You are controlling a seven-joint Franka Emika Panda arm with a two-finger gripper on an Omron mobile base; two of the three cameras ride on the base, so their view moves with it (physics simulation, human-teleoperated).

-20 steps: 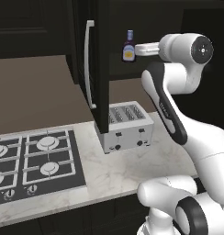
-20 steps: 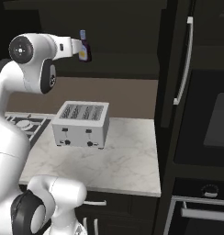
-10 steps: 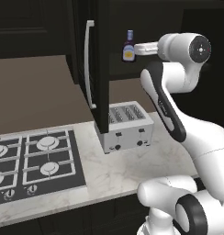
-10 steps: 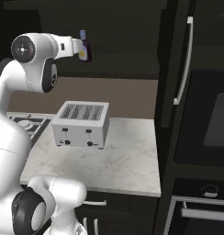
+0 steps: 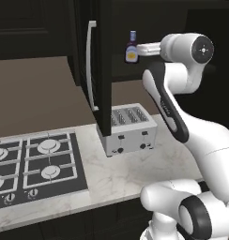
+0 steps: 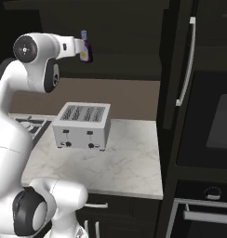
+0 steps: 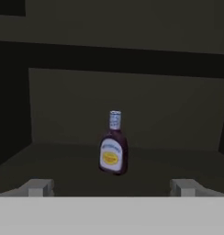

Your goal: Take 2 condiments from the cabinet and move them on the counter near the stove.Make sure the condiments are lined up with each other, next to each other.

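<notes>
Dark bottle [image 7: 114,146] stands upright just beyond the wide-spread, empty gripper [image 7: 111,187].

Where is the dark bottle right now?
The dark bottle stands upright on the cabinet shelf, centred ahead of the open claw, above the toaster.

Bench [image 5: 121,173] looks like polished marble, toaster [image 5: 128,129] brushed metal, cabinet [image 5: 104,65] matt black, bottle [image 7: 114,147] glossy dark plastic-ish with paper label.
</notes>
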